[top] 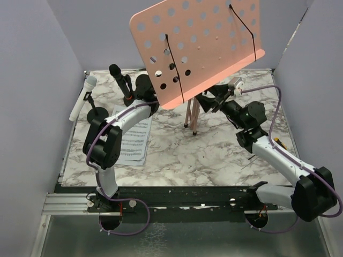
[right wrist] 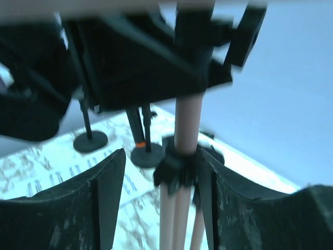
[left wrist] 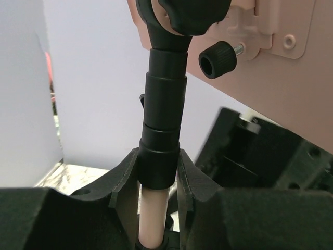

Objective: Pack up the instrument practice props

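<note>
- The left arm (top: 107, 142) rises from its base at the near left edge, folds at the elbow over the white printed sheet-music pages (top: 134, 140), and reaches forward and right under the low left corner of the board.
- The left hand (left wrist: 158, 172) is closed on the black plastic sleeve (left wrist: 161, 156) of the stand's pole. Both fingers (left wrist: 122, 177) press against the sleeve's bottom collar, and the pale pink tube (left wrist: 153, 213) runs down between them.
- Just above that grip, a black screw knob (left wrist: 218, 58) sticks out from the pink bracket on the board's back.
- The right arm (top: 278, 155) is held high from its base at the near right, stretching diagonally left over the grey-veined marble tabletop (top: 214, 155) to the stand.
- The right hand (right wrist: 161, 161) is parted and grips nothing. It straddles the pole at the black leg hub (right wrist: 174, 164): the right finger is just beside the hub, the left finger stands well apart.
- The thin pink tripod legs (top: 192, 115) stand on the tabletop between the two hands.
- The pink perforated music-sheet board (top: 203, 43) sits on top of the pole, tilted, crossed by two thin black retaining wires.
- At the far left, the black microphone (top: 119, 75) and the white microphone (top: 83, 96) each lean in one of two black round-based mic holders (top: 97, 113), beside the pages.
</note>
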Controlling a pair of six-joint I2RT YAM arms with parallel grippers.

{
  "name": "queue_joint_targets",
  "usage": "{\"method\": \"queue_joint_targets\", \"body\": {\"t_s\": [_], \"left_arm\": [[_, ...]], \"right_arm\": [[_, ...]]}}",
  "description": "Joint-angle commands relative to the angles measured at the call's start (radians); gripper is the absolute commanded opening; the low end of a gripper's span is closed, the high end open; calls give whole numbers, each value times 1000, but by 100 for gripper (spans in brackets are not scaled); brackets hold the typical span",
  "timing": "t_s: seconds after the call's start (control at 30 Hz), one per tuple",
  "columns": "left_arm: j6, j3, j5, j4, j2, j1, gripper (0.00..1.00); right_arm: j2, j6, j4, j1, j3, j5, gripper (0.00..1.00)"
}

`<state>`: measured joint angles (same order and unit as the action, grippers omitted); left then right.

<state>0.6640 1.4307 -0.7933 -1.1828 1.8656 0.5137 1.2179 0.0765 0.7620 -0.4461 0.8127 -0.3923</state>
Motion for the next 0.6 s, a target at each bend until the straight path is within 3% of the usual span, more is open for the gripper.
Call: {"method": "queue_joint_targets", "body": {"t_s": [0.0, 0.27, 0.57], "left_arm": [[-132, -18, 111, 161, -94, 4, 0], [-177, -44, 191, 208, -143, 37, 0], [-193, -56, 250, 231, -168, 86, 0]], "right_arm": [[-106, -21, -59, -6, -135, 68, 62], [-101, 38, 91, -6, -332, 78, 59], [107, 26, 301, -7, -314, 127, 50]]}}
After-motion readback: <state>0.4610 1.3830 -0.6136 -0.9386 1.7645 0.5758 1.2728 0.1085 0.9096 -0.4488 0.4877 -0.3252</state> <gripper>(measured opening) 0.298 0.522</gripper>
